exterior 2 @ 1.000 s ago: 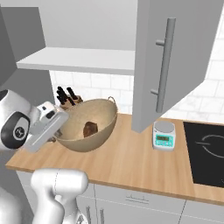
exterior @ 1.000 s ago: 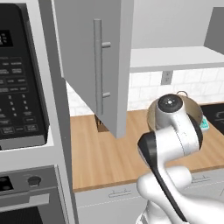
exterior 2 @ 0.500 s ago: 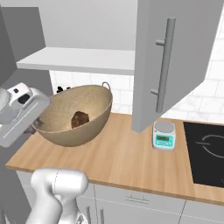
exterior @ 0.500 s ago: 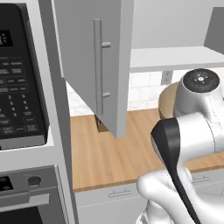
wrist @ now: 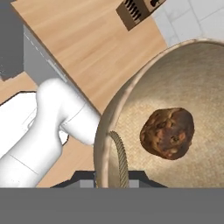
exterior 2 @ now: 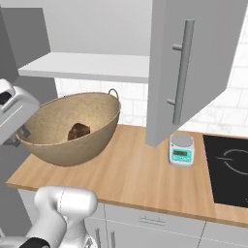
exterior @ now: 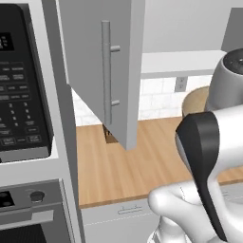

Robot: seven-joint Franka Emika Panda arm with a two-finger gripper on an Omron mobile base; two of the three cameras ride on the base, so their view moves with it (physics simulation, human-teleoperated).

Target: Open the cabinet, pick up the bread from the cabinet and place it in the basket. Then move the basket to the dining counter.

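Observation:
The tan woven basket point(exterior 2: 72, 140) hangs tilted above the left end of the wooden worktop, with the dark brown bread point(exterior 2: 78, 131) lying inside it. My gripper point(exterior 2: 19, 135) is shut on the basket's left rim. In the hand view the bread point(wrist: 167, 132) rests on the basket's woven wall point(wrist: 131, 109), and my gripper point(wrist: 114, 180) clamps the rim by a loop handle point(wrist: 119, 157). A sliver of the basket point(exterior: 194, 102) shows behind my arm. The cabinet's doors point(exterior 2: 189, 68) point(exterior: 102, 71) stand open over a bare white shelf point(exterior 2: 87, 65).
A small kitchen scale point(exterior 2: 181, 149) stands on the worktop beside a black cooktop point(exterior 2: 227, 169). A knife block point(wrist: 138, 11) sits by the tiled wall. The microwave point(exterior: 23, 80) and oven column stands to the left. The open doors jut out over the worktop.
The arm has swung and carried the basket with the bread up and toward the worktop's left end, closer to the base. The basket now looms larger.

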